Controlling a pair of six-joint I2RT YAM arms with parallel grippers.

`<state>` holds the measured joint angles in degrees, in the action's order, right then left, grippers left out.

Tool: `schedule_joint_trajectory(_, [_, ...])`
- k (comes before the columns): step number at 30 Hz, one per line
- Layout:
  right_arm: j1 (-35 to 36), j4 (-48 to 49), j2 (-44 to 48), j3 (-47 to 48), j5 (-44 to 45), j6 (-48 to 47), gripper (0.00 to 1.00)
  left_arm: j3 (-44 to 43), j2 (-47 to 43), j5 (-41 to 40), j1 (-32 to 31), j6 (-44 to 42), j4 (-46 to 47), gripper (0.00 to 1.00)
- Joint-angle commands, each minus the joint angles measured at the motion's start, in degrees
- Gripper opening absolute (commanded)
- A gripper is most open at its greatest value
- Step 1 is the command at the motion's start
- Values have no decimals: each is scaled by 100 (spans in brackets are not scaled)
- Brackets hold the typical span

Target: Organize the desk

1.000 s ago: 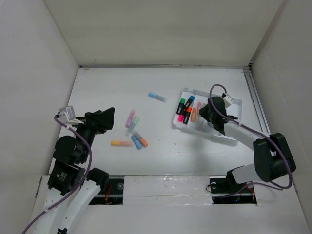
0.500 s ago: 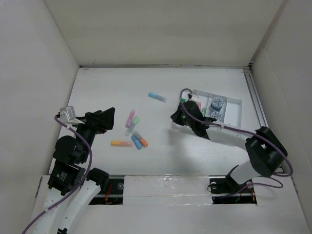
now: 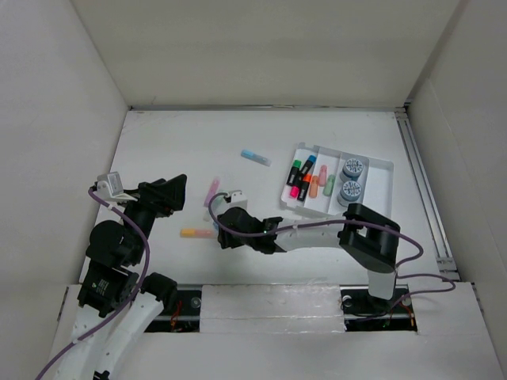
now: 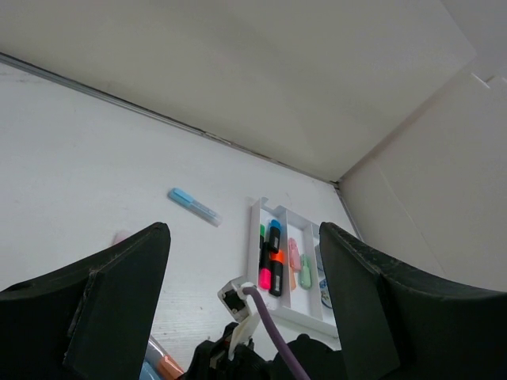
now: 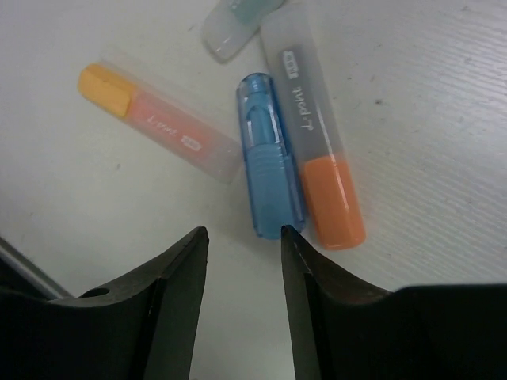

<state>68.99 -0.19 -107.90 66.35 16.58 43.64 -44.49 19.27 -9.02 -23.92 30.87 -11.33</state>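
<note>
The desk (image 3: 174,142) is a white tabletop walled by white panels. Loose highlighters lie on it: a light blue one (image 3: 255,157), a pink one (image 3: 211,190) and an orange-yellow one (image 3: 196,233). My right gripper (image 3: 225,235) is stretched left over this cluster. In the right wrist view it is open (image 5: 244,237) and empty, its tips just short of the end of a blue highlighter (image 5: 269,170). That highlighter lies between an orange-capped one (image 5: 321,166) and the orange-yellow one (image 5: 158,123). My left gripper (image 3: 170,194) is open and empty, raised to the left of the cluster.
A white compartmented tray (image 3: 382,178) stands at the right, holding several highlighters (image 3: 304,178) and two round blue-grey items (image 3: 350,179). The tray (image 4: 255,237) and the light blue highlighter (image 4: 194,206) also show in the left wrist view. A green-capped highlighter (image 5: 238,20) lies beyond the blue one.
My right arm has swung from the tray leftward across the desk to the loose highlighter cluster. The left arm has not moved.
</note>
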Motion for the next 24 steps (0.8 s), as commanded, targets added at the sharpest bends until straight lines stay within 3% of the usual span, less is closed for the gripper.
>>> schedule_joint_trajectory(1, [-88, -307, -126, 291, 390, -110, 48, 46, 24, 67, -16, -73, 316, 72])
schedule_joint_trajectory(9, [-88, -710, -416, 528, 654, -154, 55, 37, 60, 84, -16, -64, 325, 72])
schedule_joint_trajectory(17, [88, -877, -829, 967, 899, -496, 55, 54, 68, 93, -16, -64, 334, 72])
schedule_joint_trajectory(21, [88, -1106, -1066, 1161, 1128, -514, 18, 46, 51, 84, -16, -73, 325, 72])
schedule_joint_trajectory(24, [88, -783, -691, 829, 1199, -392, 12, 54, 42, 75, -16, -73, 325, 72])
